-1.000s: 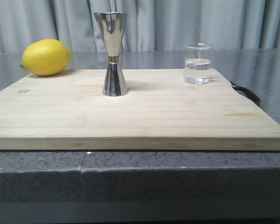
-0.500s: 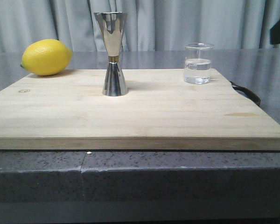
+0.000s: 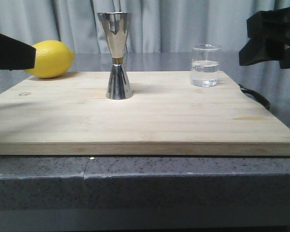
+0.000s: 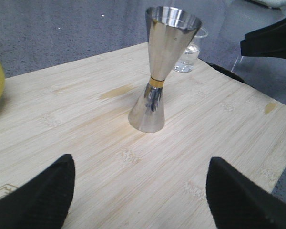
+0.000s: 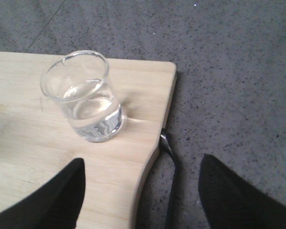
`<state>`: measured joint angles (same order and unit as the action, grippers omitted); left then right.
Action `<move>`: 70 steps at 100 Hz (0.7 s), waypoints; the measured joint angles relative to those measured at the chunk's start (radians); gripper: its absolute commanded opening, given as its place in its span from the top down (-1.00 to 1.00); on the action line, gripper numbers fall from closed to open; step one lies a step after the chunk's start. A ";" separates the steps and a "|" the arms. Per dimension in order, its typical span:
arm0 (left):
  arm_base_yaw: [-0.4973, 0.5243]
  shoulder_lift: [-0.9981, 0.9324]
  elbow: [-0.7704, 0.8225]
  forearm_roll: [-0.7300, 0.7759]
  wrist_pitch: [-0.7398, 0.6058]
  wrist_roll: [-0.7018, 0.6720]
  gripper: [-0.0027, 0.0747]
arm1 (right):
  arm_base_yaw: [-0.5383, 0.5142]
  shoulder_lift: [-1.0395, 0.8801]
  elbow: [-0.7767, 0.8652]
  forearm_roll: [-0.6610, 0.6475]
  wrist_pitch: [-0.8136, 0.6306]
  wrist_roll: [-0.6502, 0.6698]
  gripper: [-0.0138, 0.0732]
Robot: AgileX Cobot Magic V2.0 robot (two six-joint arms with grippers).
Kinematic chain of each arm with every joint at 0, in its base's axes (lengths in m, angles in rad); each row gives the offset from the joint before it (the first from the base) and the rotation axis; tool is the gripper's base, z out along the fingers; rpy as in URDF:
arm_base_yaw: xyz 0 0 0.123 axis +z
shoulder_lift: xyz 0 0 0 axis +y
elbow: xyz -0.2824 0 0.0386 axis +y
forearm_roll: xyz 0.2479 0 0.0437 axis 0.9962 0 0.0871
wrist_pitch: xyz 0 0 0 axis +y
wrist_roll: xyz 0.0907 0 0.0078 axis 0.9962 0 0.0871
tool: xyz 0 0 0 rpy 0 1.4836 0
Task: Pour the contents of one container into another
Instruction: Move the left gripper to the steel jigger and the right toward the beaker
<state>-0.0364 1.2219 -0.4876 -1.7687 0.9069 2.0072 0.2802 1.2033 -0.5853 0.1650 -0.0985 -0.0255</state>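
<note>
Front view shows both arms at the edges of the scene with nothing in hand yet: the left gripper (image 3: 12,50) is a dark block in front of the lemon (image 3: 50,59), and the right gripper (image 3: 273,38) hangs beside and a little above the beaker (image 3: 205,65). From the left wrist view, the left gripper's fingers (image 4: 38,200) are spread wide and empty, with the jigger (image 4: 162,67) standing upright straight ahead of the gap, well clear of both tips. From the right wrist view, the right gripper's fingers (image 5: 43,198) are likewise parted and empty; the beaker (image 5: 86,98) sits ahead and toward one finger, not between them, near the corner of the board (image 5: 148,76) by its dark handle (image 5: 169,148). The beaker holds clear liquid, roughly half full as far as I can judge, and stands upright on the board. The jigger's upper cup looks dry from here, though the shine makes that hard to be sure of. So I would say the task has barely begun: no grasp and no pour. What is left, as I read it, is for the right gripper to close round the beaker, carry it over the jigger, and tip it, with the left perhaps steadying the jigger.
</note>
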 measured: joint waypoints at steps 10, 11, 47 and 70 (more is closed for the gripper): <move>0.000 0.042 -0.026 0.000 0.017 0.023 -0.43 | 0.000 0.005 0.000 0.000 -0.012 0.000 -0.37; 0.000 0.044 -0.030 0.000 0.019 0.026 -0.43 | 0.000 0.005 0.000 0.000 -0.012 0.000 -0.37; -0.060 0.209 -0.152 -0.004 0.060 0.074 -0.42 | 0.000 0.005 0.000 -0.003 -0.037 0.000 -0.37; -0.134 0.291 -0.225 -0.004 0.066 0.094 -0.40 | 0.000 0.005 0.000 -0.004 -0.037 -0.002 -0.37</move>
<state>-0.1702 1.5127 -0.7129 -1.7729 0.9734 2.1008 0.2802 1.2078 -0.5853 0.1610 -0.1353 -0.0272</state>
